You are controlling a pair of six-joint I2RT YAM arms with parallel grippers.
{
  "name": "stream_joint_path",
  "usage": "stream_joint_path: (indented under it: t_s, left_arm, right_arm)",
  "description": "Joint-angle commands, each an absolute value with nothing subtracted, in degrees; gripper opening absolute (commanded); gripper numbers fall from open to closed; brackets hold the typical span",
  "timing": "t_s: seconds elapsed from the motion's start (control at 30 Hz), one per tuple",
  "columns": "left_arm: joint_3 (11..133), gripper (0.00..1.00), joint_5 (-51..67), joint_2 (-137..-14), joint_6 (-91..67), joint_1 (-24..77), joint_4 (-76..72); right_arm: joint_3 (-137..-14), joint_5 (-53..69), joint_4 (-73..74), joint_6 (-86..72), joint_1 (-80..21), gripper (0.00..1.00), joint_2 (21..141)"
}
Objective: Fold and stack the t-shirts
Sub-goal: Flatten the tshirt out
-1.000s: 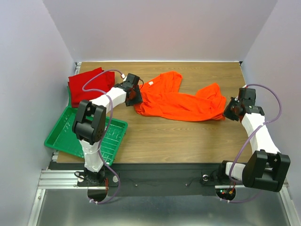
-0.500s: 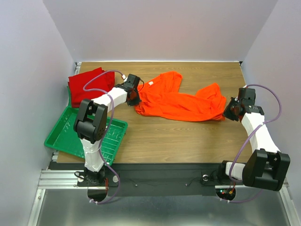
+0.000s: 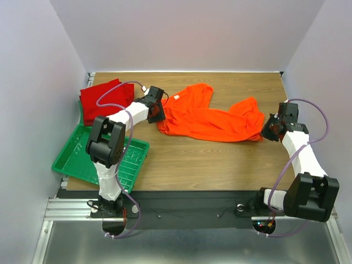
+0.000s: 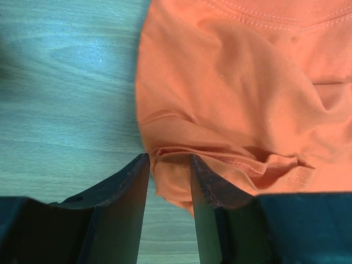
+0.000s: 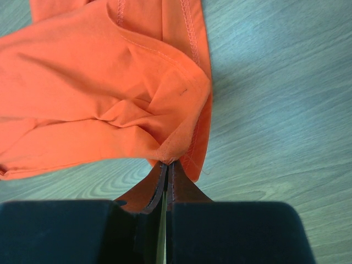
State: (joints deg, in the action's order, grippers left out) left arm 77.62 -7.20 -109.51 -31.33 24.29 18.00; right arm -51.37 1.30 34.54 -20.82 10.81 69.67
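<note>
Top external view is your best look, so start close to the arms and go back. Nearest on the left sits the green tray (image 3: 70,158), and it is not part of the job. A bit further out, in the middle of the wooden table (image 3: 220,159), lies the orange t-shirt (image 3: 209,122). It is long and wrinkly, stretched from left to right, and it is not folded yet. Your right gripper (image 3: 268,131) is at its right end. In the right wrist view those jaws are pinched tight on a corner of the hem, so that end is held. Your left gripper (image 3: 157,113) is at the left end of the shirt. In the left wrist view its jaws stand apart, one on each side of a little bunched-up fold at the shirt's edge. The cloth sits in the gap, but the jaws do not squeeze it, so I think that end is loose. Furthest back, in the far left corner, lie the red t-shirts (image 3: 102,99), flat and neat. I cannot tell how many there are. My guess is that the red ones are done and the orange one is only at the start. You need to grab the left end, pull the shirt flat, fold it, and put it on the red pile.
</note>
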Motion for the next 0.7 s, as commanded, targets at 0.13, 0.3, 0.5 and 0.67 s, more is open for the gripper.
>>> stream_joint_path:
  t_s: [0.13,0.3,0.5,0.67]
  left_arm:
    - [81.2,0.45,-8.3,-110.0,-29.7,24.4,15.8]
    - [81.8,0.44,-7.9,-111.6,-29.4,24.4,15.8]
    - [81.9,0.44,-7.4,-112.3,-29.8,24.4,16.8]
    - [80.6,0.56,-8.2,-111.0,-30.1,24.5,17.1]
  right_arm:
    - [-53.7,1.4,33.8,-21.4,10.8,0.02,69.1]
    - [-53.7,1.4,33.8,-21.5,10.8,0.02,69.0]
    - [-53.9,1.4,33.8,-21.4,10.8,0.02,68.9]
    - [-53.8,1.7,33.8,-21.6,10.8,0.02,69.1]
